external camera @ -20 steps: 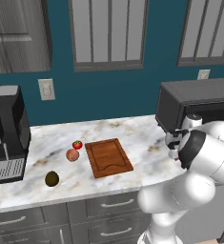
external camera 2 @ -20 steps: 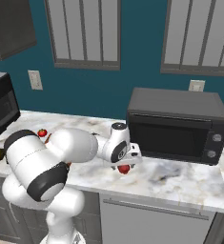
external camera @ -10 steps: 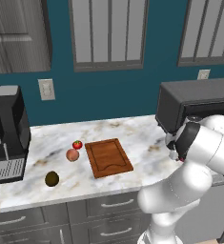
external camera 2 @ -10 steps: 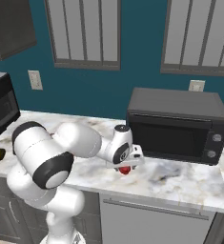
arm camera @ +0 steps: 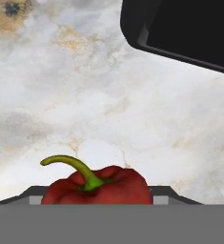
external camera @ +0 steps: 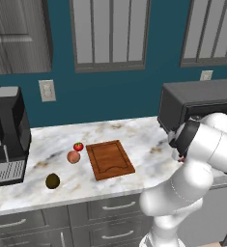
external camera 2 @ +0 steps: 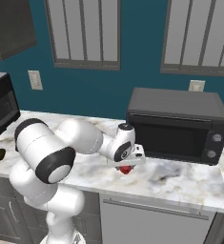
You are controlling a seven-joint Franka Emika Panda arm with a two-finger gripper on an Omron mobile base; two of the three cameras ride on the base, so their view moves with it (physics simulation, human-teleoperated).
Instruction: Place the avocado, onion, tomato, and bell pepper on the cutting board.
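Note:
The red bell pepper (arm camera: 104, 188) with its curved green stem lies on the marble counter in front of the microwave. My gripper (external camera 2: 126, 166) reaches down over it, and the bell pepper (external camera 2: 126, 169) shows red just under the hand. In the hand view my gripper (arm camera: 98, 198) has one finger (arm camera: 35, 197) against each side of the pepper. Far to the left lies the reddish-brown cutting board (external camera: 110, 159), bare. Beside its left edge sit the tomato (external camera: 78, 146) and the peach onion (external camera: 73, 157). The dark avocado (external camera: 52, 181) rests nearer the counter's front edge.
A black microwave (external camera 2: 178, 124) stands right behind the pepper, its lower corner close above the hand. A coffee machine (external camera: 4, 137) occupies the counter's left end. A stretch of open marble separates the board from the pepper.
The fingers have drawn in from wide open onto the pepper's sides. The arm has leaned a little further down and right; the produce by the board has not moved.

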